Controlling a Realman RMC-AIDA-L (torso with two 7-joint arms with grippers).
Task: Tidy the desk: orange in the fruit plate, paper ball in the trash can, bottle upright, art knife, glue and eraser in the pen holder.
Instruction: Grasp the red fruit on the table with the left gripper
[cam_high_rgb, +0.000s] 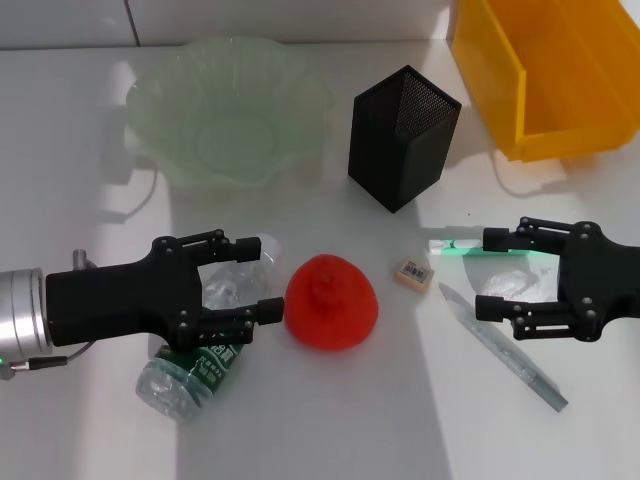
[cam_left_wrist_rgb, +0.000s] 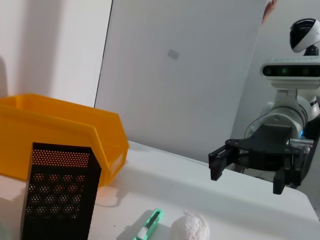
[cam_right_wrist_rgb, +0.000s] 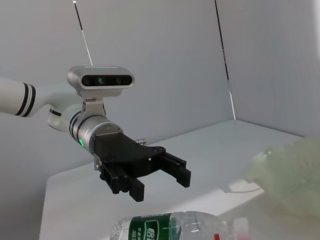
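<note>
Jaws agape over white desk (cam_high_rgb: 80, 130)

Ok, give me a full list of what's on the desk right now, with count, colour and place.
fruit plate: one, pale green, far left of desk, nothing in it
pen holder: one, black mesh, far centre, upright
trash can: one, yellow, far right corner
orange: one, red-orange, near centre
bottle: one, clear with green label, lying on its side, near left
eraser: one, tan, right of the orange
paper ball: one, white, under the right pincer
art knife: one, grey, near right
green-and-white stick: one, beside the paper ball
left pincer: black, open, over the bottle
right pincer: black, open, over the paper ball
</note>
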